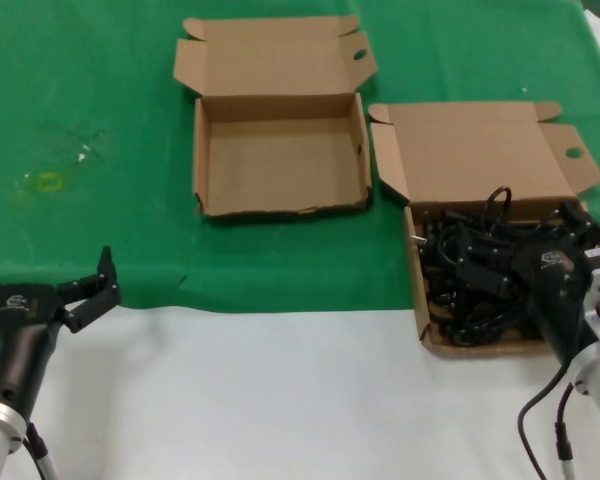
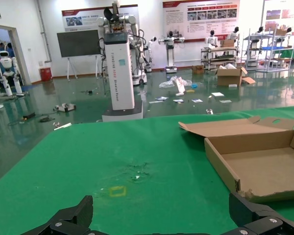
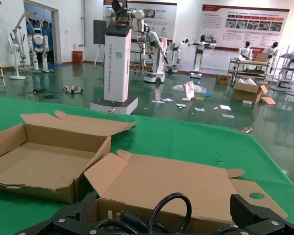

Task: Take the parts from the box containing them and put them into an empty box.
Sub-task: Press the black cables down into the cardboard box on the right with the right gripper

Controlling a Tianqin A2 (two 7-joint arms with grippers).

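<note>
The parts, a tangle of black power cables (image 1: 470, 285), fill the box containing them (image 1: 480, 150) at the right, whose flat lid lies open behind. My right gripper (image 1: 520, 245) hangs open just over that tangle, one finger on each side. In the right wrist view a cable loop (image 3: 172, 195) stands up between the fingers (image 3: 83, 213) of the right gripper (image 3: 166, 215), untouched by them. The empty box (image 1: 280, 160) sits open to the left, farther back, also seen as the empty box (image 3: 39, 166). My left gripper (image 1: 45, 265) waits open at the near left, holding nothing; from its wrist, the left gripper (image 2: 161, 215) faces green cloth.
A green cloth (image 1: 100, 100) covers the far table and a white surface (image 1: 280, 400) runs along the front. A small yellow mark (image 1: 48, 181) lies on the cloth at the left. The empty box (image 2: 264, 161) shows beside the left gripper's view.
</note>
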